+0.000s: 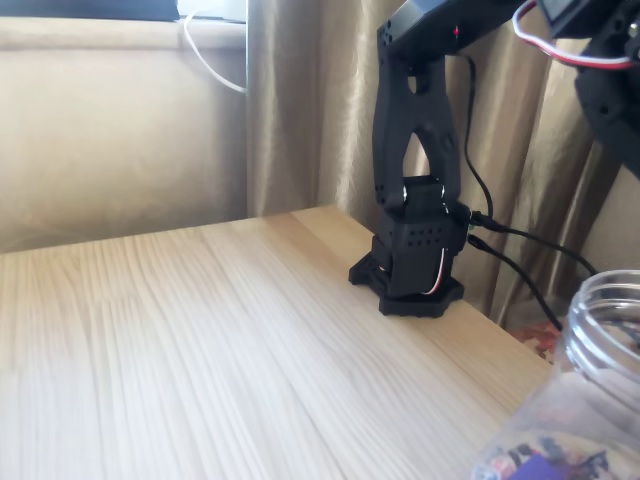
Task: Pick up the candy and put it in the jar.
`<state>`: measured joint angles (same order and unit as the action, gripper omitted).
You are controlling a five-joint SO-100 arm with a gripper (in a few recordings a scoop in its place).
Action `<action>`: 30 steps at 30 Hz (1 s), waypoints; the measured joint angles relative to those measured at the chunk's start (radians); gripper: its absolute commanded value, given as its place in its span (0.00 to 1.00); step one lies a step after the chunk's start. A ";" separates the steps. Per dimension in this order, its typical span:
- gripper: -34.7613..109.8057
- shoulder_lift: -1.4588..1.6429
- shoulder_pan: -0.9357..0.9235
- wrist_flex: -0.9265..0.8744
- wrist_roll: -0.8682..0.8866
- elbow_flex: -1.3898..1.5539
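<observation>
**Black arm over a pale wooden worktop, clear jar at the lower right**

You are looking across a light, straight-grained wooden worktop from a low fixed view. Your arm is black. Its base sits near the far right edge of the worktop, and from there a forked upright link rises to the top of the frame. The upper part bends over to the right and leaves the picture at the top right corner, where a red-and-white wire loops past a dark, blurred block of the arm. Black cables run from the base to the right and drop behind the worktop edge.

The jar stands in the lower right corner, close to the camera and cut off by the frame. It is clear plastic with a ridged screw neck and an open mouth. Through its wall you can make out colourful wrappers near the bottom, one of them purple; I cannot tell whether that is the candy.

The dark block at the top right is too blurred and cropped to say whether it is the gripper, so I cannot tell whether the gripper is open, closed or holding anything.

Behind the worktop hang beige curtains, with a pale wall to the left and a white cable at the top.
</observation>
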<state>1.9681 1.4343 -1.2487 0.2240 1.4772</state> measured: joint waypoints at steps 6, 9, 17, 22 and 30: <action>0.24 0.002 -0.025 0.049 0.002 0.052; 0.35 0.002 -0.052 0.054 0.012 0.072; 0.41 0.066 -0.075 0.078 0.052 0.172; 0.34 0.095 -0.092 0.080 0.064 0.192; 0.24 0.106 -0.256 0.017 0.091 0.129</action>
<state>2.0739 1.1781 -1.2318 0.3145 1.6061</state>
